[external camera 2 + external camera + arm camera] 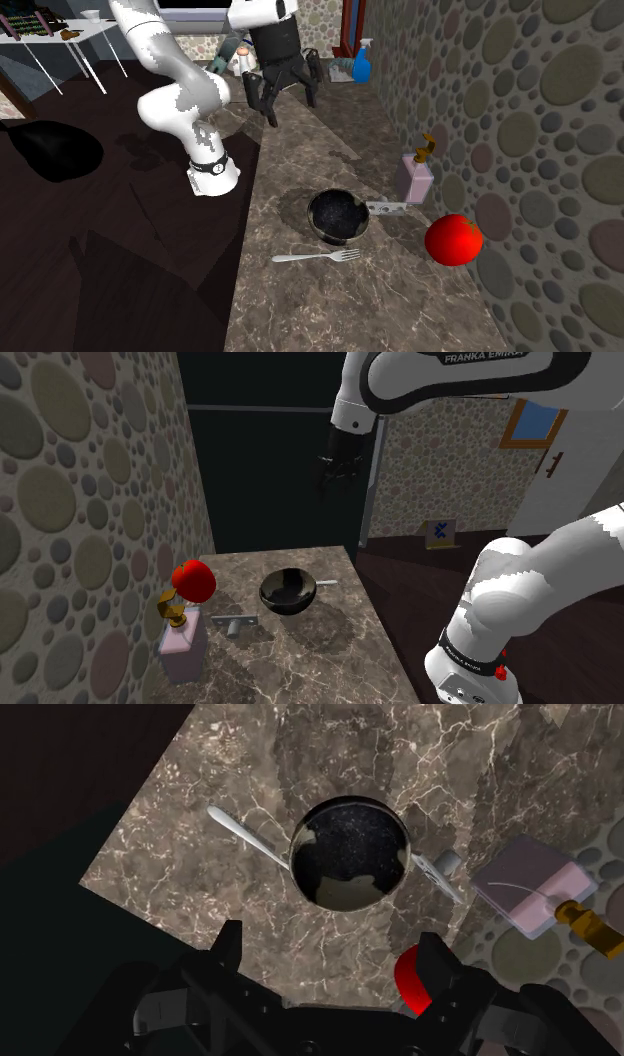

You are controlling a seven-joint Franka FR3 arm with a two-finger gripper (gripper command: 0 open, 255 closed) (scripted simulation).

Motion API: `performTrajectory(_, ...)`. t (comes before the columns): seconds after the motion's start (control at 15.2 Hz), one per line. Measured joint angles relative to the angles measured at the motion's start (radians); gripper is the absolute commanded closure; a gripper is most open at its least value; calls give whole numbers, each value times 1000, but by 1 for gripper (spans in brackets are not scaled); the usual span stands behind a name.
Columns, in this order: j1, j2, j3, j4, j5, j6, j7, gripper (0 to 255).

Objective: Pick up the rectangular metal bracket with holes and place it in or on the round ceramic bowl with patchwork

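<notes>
The grey metal bracket (237,623) (388,206) lies flat on the marble counter, between a dark round bowl (288,592) (338,215) and a pink bottle. From the wrist view, the bowl (350,854) sits straight ahead of the gripper, and one end of the bracket (440,871) pokes out beside the bowl's rim. My black gripper (338,470) (285,85) (332,954) hangs high above the counter, open, with nothing between its fingers.
A pink bottle with a gold cap (182,647) (416,178) (530,884) stands by the pebble wall, beside a red tomato (193,582) (453,239). A fork (318,257) (245,834) lies on the bowl's other side. A blue spray bottle (362,62) stands at the counter's end.
</notes>
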Motion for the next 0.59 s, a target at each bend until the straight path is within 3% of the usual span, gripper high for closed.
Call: performTrajectory(0.59, 44, 266, 112, 24, -12, 193, 38, 0)
